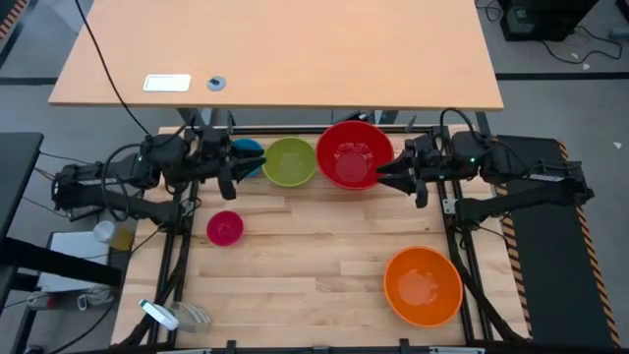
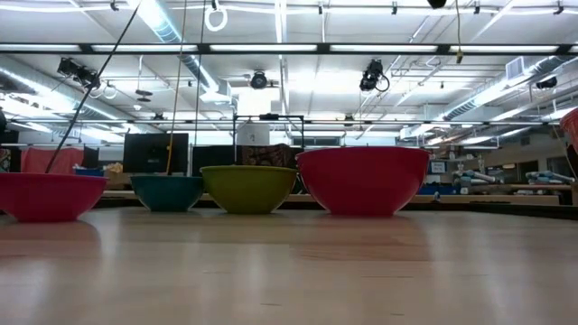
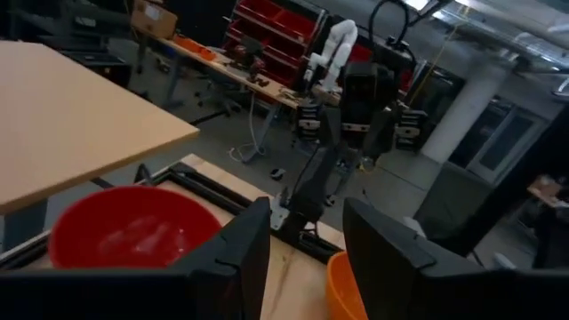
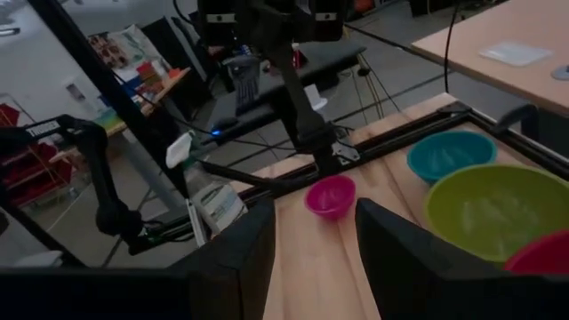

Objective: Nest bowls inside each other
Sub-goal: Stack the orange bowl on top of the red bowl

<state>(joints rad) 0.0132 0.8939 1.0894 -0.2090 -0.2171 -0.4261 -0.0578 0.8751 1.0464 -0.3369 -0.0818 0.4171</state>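
Five bowls rest on their bases on the wooden table. The blue (image 1: 246,155), yellow-green (image 1: 289,162) and red (image 1: 354,152) bowls stand in a row along the far edge. The small pink bowl (image 1: 225,227) stands left of centre and the orange bowl (image 1: 423,285) at the near right. My left gripper (image 1: 231,165) hangs open, raised above the blue bowl, fingers pointing level toward the table's right. My right gripper (image 1: 388,177) hangs open beside the red bowl's right rim, pointing left. Neither has anything between its fingers (image 3: 240,258) (image 4: 400,258).
A black frame rail (image 1: 295,129) runs along the table's far edge, with a light wooden desk (image 1: 275,49) beyond it. Free board lies in the table's middle and near left. A small pale tool (image 1: 162,315) lies off the near left corner.
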